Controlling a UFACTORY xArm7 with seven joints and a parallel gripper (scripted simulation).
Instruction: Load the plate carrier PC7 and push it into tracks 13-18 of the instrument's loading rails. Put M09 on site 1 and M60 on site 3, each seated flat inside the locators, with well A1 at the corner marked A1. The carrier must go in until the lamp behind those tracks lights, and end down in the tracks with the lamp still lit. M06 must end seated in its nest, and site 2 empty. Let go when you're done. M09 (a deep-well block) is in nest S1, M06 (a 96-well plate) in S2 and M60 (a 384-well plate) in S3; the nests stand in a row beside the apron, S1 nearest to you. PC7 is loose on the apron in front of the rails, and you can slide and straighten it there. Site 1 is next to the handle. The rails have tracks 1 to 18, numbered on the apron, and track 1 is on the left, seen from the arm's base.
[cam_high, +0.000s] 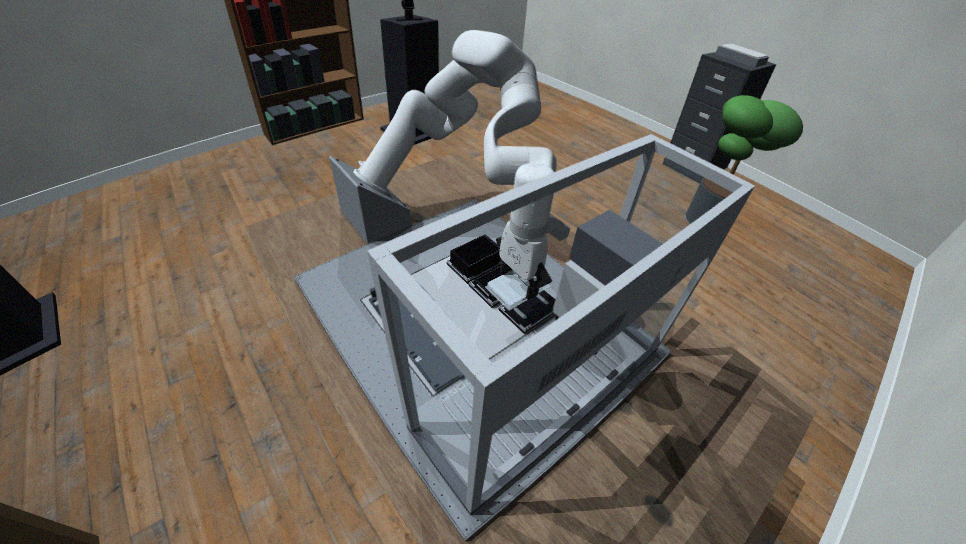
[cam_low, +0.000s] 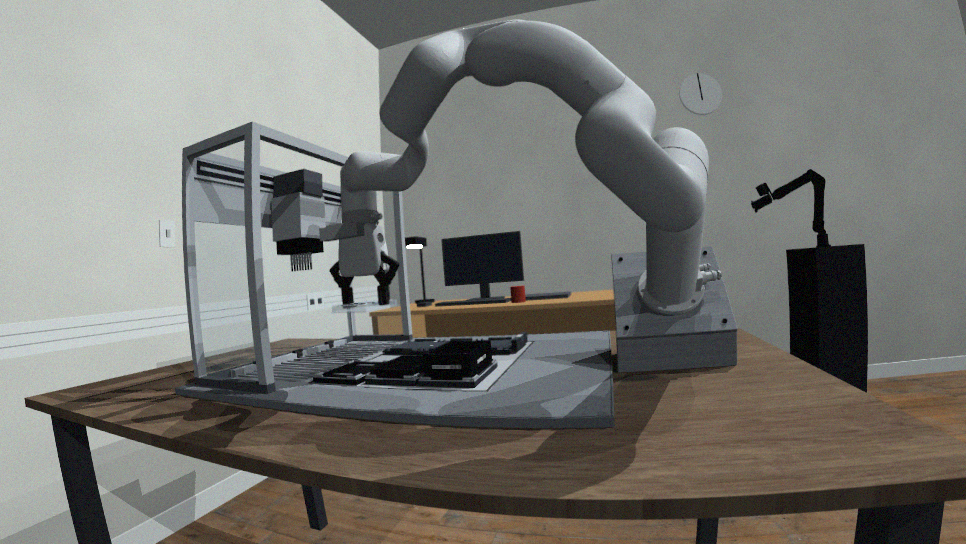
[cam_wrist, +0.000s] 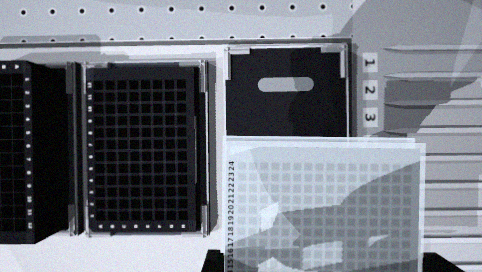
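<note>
Tool (cam_low: 363, 295) is clamped on the clear fine-well plate (cam_wrist: 325, 205), lifted above its emptied nest (cam_wrist: 286, 92). You're mid-transfer: next, carry it to the carrier's third site, marked corner matched.

Apron (cam_wrist: 370, 90) at 1 o'clock read 1, 2, 3; held plate's (cam_wrist: 325, 200) left edge read 15–24.

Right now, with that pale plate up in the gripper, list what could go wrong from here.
1. The gripper holds the 384-well plate only by its edges, high above the deck; a jolt could tilt or drop it.
2. The hanging pipette head and the frame post stand close to the wrist; a sideways move may clip them.
3. The plate may be seated with A1 at the wrong corner.
</note>
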